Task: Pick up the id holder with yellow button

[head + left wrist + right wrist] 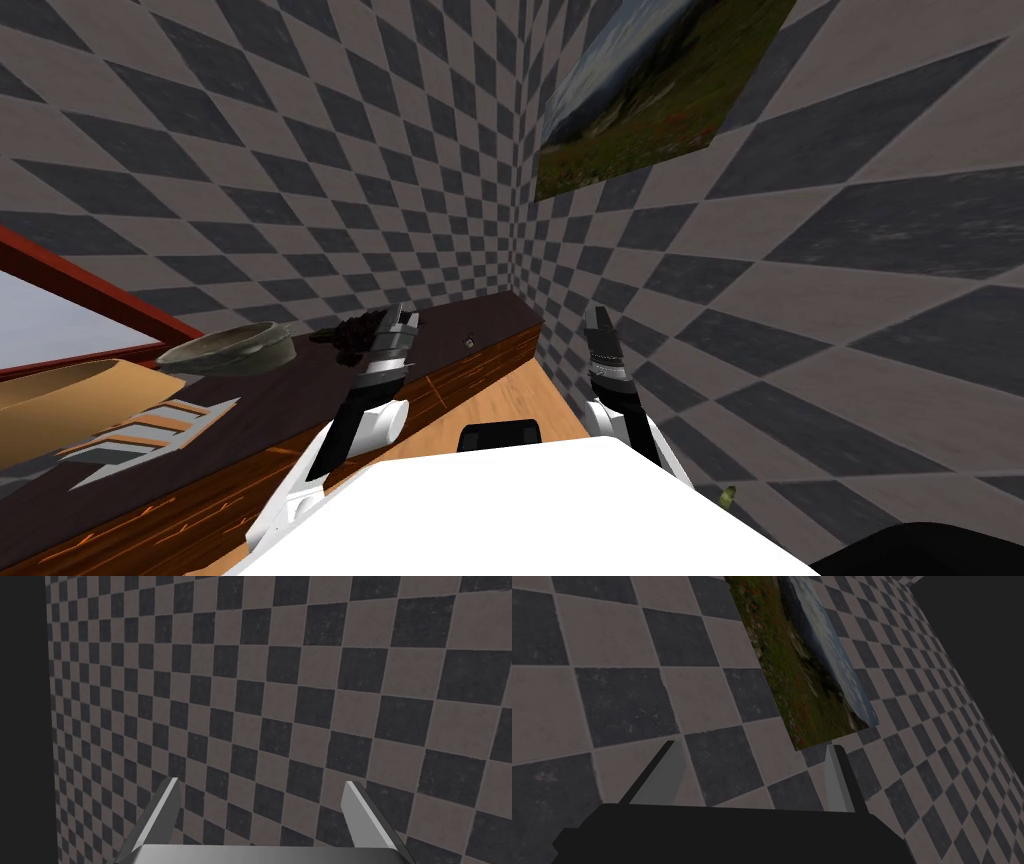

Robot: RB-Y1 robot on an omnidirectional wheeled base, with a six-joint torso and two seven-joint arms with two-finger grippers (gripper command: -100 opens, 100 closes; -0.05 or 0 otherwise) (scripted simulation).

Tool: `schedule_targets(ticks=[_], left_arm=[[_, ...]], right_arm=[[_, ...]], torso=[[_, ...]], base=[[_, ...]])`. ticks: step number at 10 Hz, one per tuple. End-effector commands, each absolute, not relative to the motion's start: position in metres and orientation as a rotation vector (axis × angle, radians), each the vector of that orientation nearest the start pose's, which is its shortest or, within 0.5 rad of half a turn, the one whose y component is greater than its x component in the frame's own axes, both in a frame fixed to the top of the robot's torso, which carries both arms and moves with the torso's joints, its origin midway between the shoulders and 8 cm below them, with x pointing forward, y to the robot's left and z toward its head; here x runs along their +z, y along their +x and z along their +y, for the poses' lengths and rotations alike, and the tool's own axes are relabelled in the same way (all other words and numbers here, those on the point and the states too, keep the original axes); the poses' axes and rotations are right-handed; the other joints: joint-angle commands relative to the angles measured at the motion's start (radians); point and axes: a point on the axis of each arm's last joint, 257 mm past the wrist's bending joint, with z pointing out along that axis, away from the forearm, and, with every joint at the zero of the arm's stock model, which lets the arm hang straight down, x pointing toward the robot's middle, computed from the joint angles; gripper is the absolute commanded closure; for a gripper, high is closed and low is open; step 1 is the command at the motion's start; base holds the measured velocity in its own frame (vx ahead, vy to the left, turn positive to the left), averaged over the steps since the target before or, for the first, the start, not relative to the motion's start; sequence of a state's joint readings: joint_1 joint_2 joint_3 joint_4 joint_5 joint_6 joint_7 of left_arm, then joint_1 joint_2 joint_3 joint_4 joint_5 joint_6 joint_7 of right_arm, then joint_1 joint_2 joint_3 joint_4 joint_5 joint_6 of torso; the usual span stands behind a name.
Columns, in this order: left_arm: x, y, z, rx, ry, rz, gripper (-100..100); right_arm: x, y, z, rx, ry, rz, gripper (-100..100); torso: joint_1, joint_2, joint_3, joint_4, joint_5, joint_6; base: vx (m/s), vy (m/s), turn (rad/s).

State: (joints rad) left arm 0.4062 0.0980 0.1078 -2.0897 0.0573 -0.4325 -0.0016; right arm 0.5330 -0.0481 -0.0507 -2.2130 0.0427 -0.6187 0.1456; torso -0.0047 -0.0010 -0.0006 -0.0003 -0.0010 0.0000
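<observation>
A small dark item (468,342) lies on the dark counter top (300,400) near its far end; it is too small to tell whether it is the id holder. My left gripper (398,325) is raised over the counter, left of that item, beside a dark clump (350,337). In the left wrist view the left gripper (261,781) is open, nothing between its fingers, facing the checkered wall. My right gripper (600,328) is raised in front of the right checkered wall, right of the counter. It stands open and bare (753,744).
On the counter, left of the clump, sit a grey-green bowl (232,348), a slatted rack (150,428) and a tan object (70,392). A red-framed window (90,290) is at the left. Checkered walls close the corner, and wood floor (520,400) runs beside the counter.
</observation>
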Motion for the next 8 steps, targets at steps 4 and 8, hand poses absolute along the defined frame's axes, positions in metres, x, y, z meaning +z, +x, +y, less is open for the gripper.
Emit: schedule_targets(ticks=[4, 8], left_arm=[[-0.08, 0.415, 0.34, -1.195, -0.867, 0.814, -100], [-0.12, 0.435, 0.355, -1.185, -0.974, 0.856, -100]], right_arm=[[0.007, 0.332, -0.288, 1.089, 0.511, 0.693, 0], [0.007, 0.332, -0.288, 1.089, 0.511, 0.693, 0]], torso=[[0.0, 0.0, 0.0, 0.0, 0.0, 0.0], [0.001, -0.001, 0.0, 0.0, 0.0, 0.0]], base=[[0.01, -0.07, -0.01], [0.018, -0.059, -0.007]])
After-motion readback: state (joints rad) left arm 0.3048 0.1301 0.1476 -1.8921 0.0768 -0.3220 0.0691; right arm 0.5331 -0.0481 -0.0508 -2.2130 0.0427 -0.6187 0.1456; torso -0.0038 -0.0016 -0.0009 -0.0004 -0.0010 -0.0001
